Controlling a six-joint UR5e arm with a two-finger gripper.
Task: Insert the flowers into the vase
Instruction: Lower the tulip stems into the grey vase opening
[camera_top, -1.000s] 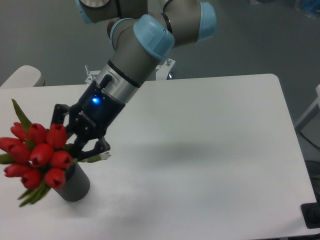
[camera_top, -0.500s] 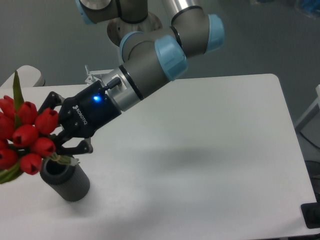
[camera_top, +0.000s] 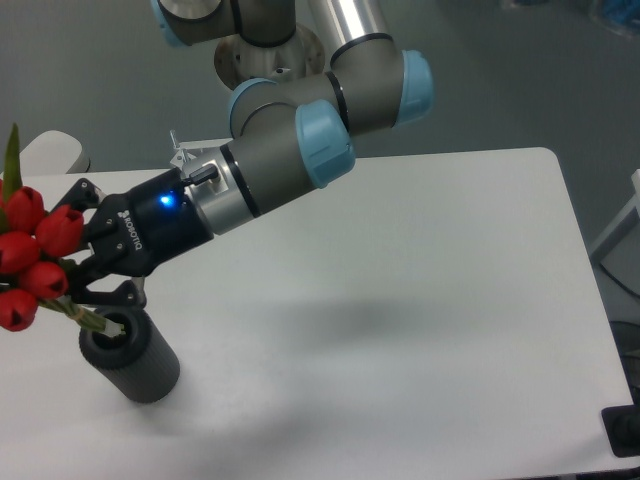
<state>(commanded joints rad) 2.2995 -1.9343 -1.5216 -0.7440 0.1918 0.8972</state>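
The flowers (camera_top: 32, 258), red tulip buds with green leaves, stick out at the far left edge, partly cut off by the frame. My gripper (camera_top: 88, 262) is shut on their green stems just above and left of the vase (camera_top: 131, 355), a short dark grey cylinder standing on the white table. The stem ends (camera_top: 92, 320) reach down to the vase's rim and seem to enter its opening. The bunch leans left, away from the vase.
The white table (camera_top: 400, 300) stretches to the right of the vase. A rounded white object (camera_top: 50, 152) lies beyond the table's back left corner. The arm's base (camera_top: 260, 50) stands behind the table's far edge.
The gripper has moved left and turned with the flowers. The buds swung up and left off the vase, and the stem ends now point at its opening.
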